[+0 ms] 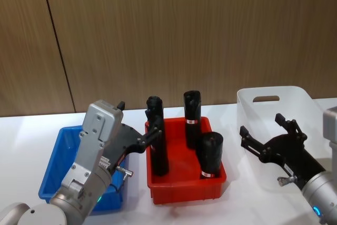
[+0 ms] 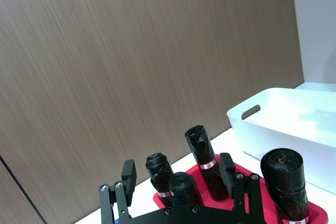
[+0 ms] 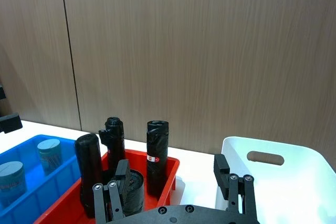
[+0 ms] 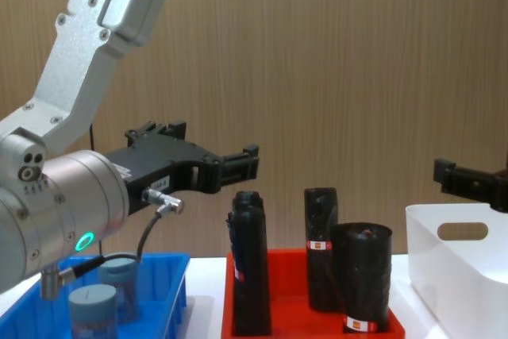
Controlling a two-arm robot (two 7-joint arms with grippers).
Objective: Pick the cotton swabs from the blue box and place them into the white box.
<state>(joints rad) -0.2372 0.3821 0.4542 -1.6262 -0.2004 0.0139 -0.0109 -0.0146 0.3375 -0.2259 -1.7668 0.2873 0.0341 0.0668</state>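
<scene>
No legible text on the red labels

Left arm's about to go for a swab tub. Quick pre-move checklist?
1. Cotton swabs in the blue box: ok, two tubs upright.
2. Left pincer open and empty: ok.
3. Left pincer aimed at a tub: not ok, it points roughly level toward the black rolls.
4. Clearance from the rolls in the red tray: cannot tell.
5. White box drop zone free: not ok, the right pincer hovers open over it.
</scene>
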